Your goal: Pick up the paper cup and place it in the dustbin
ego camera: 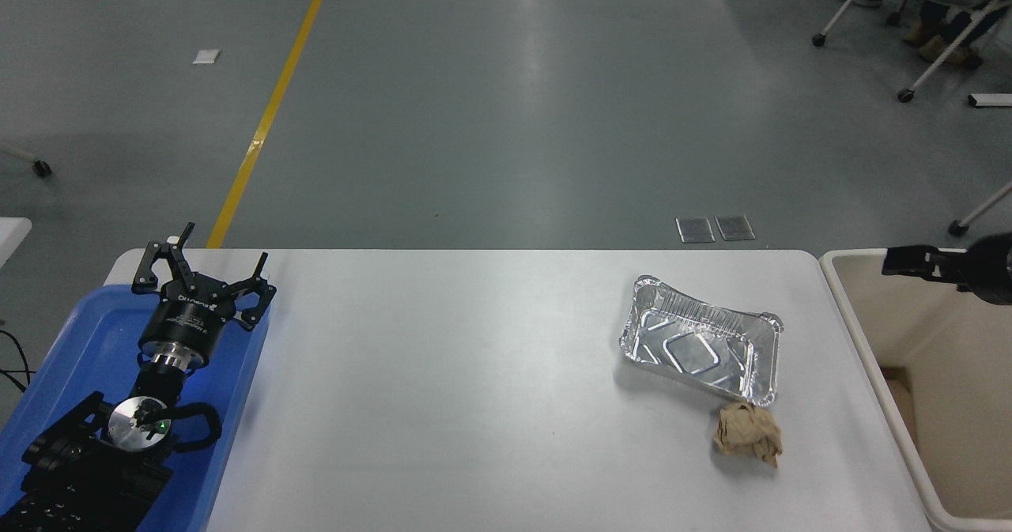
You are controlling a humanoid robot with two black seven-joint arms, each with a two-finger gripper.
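Two black arms in the head view, left gripper (204, 267) parked over the blue plastic tray (79, 334) — fingers spread, holding nothing, right gripper (909, 261) above the large cream plastic dustbin (850, 311), its opening unclear, white paper cup out of sight.

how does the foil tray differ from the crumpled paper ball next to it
The foil tray is shiny silver and rectangular with a ribbed rim; the crumpled paper ball is dull brown and shapeless. The foil tray is clearly larger and lies farther from the camera; the crumpled paper ball sits just nearer, by its near right corner. The foil tray is an open, empty container; the crumpled paper ball is a solid wad. Both rest on the white table.
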